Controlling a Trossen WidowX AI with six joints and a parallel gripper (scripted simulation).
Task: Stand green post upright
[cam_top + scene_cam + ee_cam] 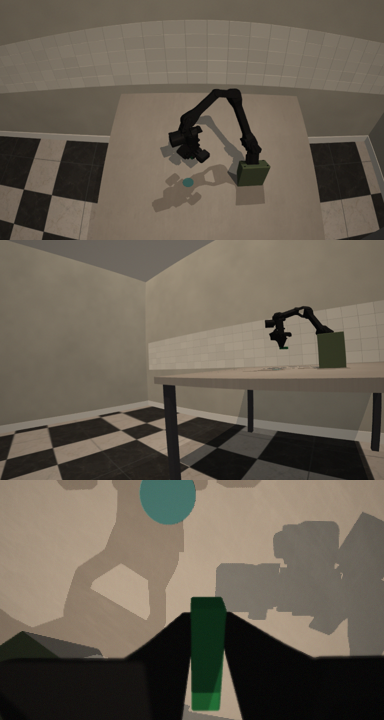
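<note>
My gripper (206,620) is shut on the green post (206,652) and holds it well above the table. In the exterior view the post (283,347) lies level under the fingers (282,344). In the overhead view the post is hidden by the gripper (193,154). The cyan circle (187,182) is flat on the table, nearer the front edge than the gripper and apart from it. In the wrist view the circle (167,500) sits at the top, ahead of the post and a little left.
The arm's olive green base box (252,172) stands on the table to the right of the circle. The arm's shadows fall across the table around the circle.
</note>
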